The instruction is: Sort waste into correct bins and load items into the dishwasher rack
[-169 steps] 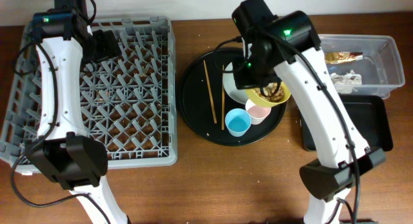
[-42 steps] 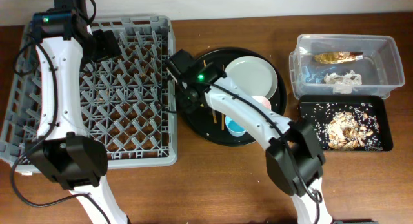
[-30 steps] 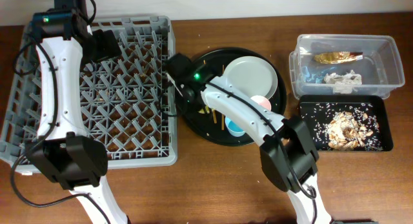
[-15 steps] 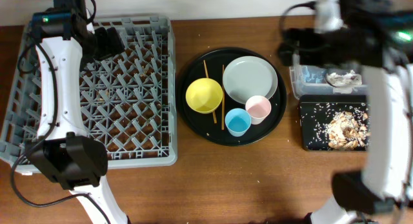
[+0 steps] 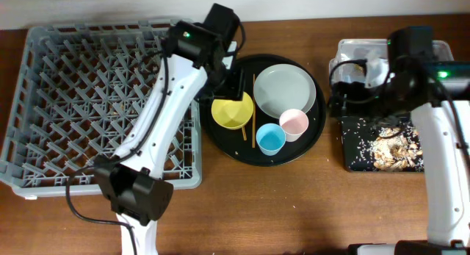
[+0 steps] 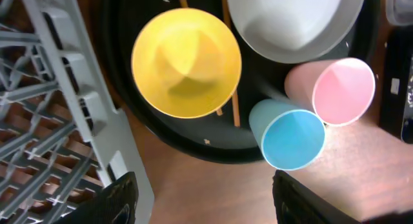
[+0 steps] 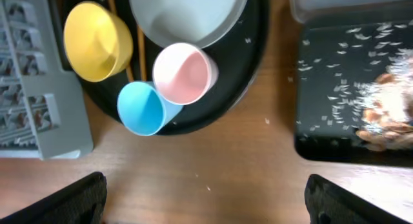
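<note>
Waste: food scraps (image 5: 384,147) in right black tray (image 5: 351,158); clear tub (image 5: 353,46) mostly hidden | Rack (image 5: 73,101) on left: 0 of 6 loaded | yellow bowl (image 5: 232,110), plate (image 5: 285,90), pink cup (image 5: 294,123), blue cup (image 5: 270,139), 2 chopsticks (image 5: 254,112) on centre round tray (image 5: 307,145) | left gripper (image 6: 206,192) spread, empty, above bowl | right gripper (image 7: 206,192) spread, empty

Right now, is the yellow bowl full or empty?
Empty: the yellow bowl sits upright on the round black tray, and only its bare yellow inside shows.
</note>
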Motion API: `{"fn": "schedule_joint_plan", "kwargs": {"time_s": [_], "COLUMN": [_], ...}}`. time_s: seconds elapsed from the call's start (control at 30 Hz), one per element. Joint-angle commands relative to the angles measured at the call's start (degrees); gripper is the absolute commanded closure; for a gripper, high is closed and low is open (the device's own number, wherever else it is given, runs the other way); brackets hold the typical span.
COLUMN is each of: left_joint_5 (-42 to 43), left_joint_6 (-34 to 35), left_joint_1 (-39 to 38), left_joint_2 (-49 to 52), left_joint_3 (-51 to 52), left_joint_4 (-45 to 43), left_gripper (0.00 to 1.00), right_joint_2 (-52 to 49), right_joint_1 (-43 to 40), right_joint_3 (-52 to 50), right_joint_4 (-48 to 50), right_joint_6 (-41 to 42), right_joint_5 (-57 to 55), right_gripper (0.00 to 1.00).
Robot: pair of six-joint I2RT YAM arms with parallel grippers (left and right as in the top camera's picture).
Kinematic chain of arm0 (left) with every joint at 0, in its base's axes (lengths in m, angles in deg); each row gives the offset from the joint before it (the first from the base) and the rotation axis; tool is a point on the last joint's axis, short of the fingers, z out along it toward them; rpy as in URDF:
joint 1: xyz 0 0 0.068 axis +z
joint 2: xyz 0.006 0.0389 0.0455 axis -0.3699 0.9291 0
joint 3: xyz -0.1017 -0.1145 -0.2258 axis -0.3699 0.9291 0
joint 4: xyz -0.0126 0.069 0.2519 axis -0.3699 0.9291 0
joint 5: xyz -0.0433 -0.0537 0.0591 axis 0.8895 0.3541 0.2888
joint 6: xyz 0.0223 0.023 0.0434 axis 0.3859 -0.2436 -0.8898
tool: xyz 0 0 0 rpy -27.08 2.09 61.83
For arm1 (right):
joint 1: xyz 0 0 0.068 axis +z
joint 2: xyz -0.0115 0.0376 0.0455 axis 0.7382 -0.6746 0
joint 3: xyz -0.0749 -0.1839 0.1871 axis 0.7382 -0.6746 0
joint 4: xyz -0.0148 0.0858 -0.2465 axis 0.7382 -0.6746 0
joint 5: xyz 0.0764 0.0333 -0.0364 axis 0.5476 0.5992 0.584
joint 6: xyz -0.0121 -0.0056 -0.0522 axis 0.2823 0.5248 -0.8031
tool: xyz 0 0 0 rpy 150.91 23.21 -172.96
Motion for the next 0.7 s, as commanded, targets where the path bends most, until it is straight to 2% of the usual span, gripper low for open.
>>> {"fn": "schedule_joint_plan", "kwargs": {"time_s": [0.0, 0.1, 0.27, 0.33, 0.47, 0.5, 0.6, 0.67], "left_joint_5": [-0.39, -0.42, -0.39, -0.39, -0.44, -0.42, -0.42, -0.44], "left_joint_6": [0.20, 2.86, 7.85, 10.49, 10.64, 10.64, 10.64, 10.62], "left_joint_1": [-1.49, -3.67, -6.60, -7.21, -8.04, -6.95, -2.36, 3.06], "left_joint_2": [-0.11, -0.11, 0.07, 0.07, 0.15, 0.15, 0.13, 0.13], "left_joint_3": [2.32, 8.70, 16.85, 19.12, 20.48, 20.31, 18.01, 15.15], "left_joint_4": [-0.46, -3.61, -10.84, -12.70, -15.13, -15.93, -14.91, -13.27], "left_gripper": [0.35, 0.37, 0.47, 0.48, 0.48, 0.48, 0.47, 0.47], "right_joint_2": [-0.74, -0.98, -1.01, -1.01, -2.29, -3.80, -6.64, -9.60], "right_joint_1": [1.51, 1.51, 1.51, 1.51, 1.88, 3.56, 8.52, 13.31], "right_joint_3": [-0.96, -0.96, -0.96, -0.96, -0.96, -0.96, -0.96, -0.96], "right_joint_4": [1.49, 2.14, 2.10, 1.99, 2.36, 3.06, 5.27, 6.29], "right_joint_6": [-0.57, -0.59, -0.61, -0.59, 1.01, 2.78, 6.38, 12.83], "right_joint_5": [1.99, 1.97, 1.97, 1.97, 2.01, 1.99, 1.73, -2.91], "right_gripper": [0.01, 0.01, 0.01, 0.01, 0.02, 0.06, 0.28, 0.42]}}
